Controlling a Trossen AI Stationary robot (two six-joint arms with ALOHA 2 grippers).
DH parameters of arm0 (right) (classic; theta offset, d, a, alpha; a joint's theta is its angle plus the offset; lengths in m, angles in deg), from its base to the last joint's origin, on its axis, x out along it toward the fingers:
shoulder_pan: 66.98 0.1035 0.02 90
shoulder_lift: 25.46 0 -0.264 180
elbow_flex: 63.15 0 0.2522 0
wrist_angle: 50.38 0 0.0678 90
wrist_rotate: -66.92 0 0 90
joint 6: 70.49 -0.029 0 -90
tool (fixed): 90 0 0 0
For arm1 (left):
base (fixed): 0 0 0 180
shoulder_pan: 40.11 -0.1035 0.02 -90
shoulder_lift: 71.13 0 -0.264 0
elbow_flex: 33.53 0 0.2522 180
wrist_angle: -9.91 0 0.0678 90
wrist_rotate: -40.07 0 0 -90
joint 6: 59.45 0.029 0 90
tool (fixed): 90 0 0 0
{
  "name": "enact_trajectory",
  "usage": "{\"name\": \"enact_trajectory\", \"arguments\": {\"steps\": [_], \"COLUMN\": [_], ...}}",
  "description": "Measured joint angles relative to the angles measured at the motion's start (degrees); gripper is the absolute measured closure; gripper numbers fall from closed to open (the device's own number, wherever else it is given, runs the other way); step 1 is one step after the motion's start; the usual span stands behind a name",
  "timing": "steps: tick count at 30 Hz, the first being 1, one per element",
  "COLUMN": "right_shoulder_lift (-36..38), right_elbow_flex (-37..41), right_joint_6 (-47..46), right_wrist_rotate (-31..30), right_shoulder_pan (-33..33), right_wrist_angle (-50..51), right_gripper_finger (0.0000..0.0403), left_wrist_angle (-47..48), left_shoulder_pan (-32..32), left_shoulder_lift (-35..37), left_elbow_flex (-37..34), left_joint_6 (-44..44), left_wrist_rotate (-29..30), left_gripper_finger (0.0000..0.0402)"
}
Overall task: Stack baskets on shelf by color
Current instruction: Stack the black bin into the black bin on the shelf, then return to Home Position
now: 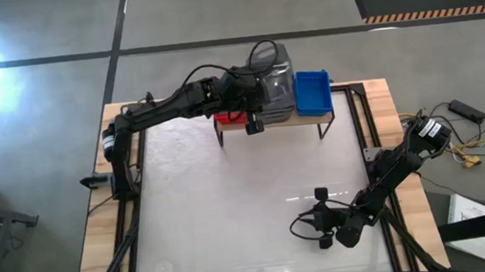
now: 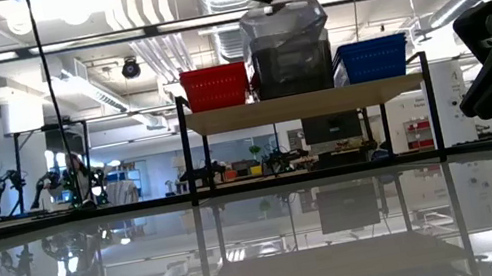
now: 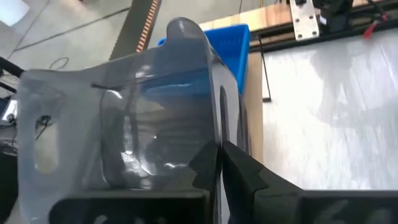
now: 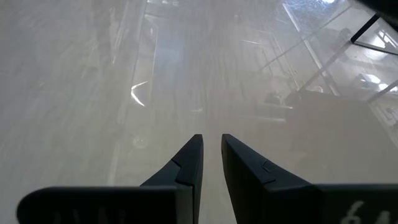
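On the low wooden shelf (image 1: 287, 121) at the table's far side stand a red basket (image 2: 215, 87), a dark grey stack of baskets (image 2: 293, 69) and a blue basket (image 1: 313, 92). A translucent grey basket (image 2: 283, 15) sits tilted on top of the grey stack. My left gripper (image 3: 219, 155) is above the shelf's middle and is shut on this basket. My right gripper (image 4: 211, 146) hovers over the bare tabletop near the front right (image 1: 313, 220). It is slightly open, with nothing between its fingers. My left gripper pinches one thin side wall of the grey basket (image 3: 216, 134) between its two fingers, one finger on each face. The fingers come slanting down from the table's left. The basket is tilted over the grey stack; I cannot tell whether it is clear of the stack.
The white tabletop (image 1: 231, 207) in front of the shelf is bare and glossy. Black rails (image 1: 360, 126) run along its wooden side edges. Cables and a small device (image 1: 465, 109) lie on the floor to the right of the table.
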Motion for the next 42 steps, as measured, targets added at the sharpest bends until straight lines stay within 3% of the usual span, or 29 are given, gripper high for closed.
{"name": "enact_trajectory", "arguments": {"steps": [21, 31, 42], "right_shoulder_lift": [0.0, 0.0, 0.0], "right_elbow_flex": [0.0, 0.0, 0.0], "right_joint_6": [0.0, 0.0, 0.0], "right_wrist_rotate": [-0.1, -0.1, -0.1], "right_shoulder_pan": [0.0, 0.0, 0.0], "right_wrist_angle": [0.0, 0.0, 0.0], "right_gripper_finger": [0.0351, 0.0351, 0.0351], "left_wrist_angle": [9.7, 7.8, 8.1], "left_shoulder_pan": [1.3, 1.3, 1.4], "left_shoulder_lift": [0.1, 0.0, 0.0], "left_elbow_flex": [4.6, 4.2, 4.5], "left_joint_6": [-0.2, -0.2, -0.2], "left_wrist_rotate": [0.3, 0.3, 2.2], "left_gripper_finger": [0.0401, 0.0399, 0.0318]}}
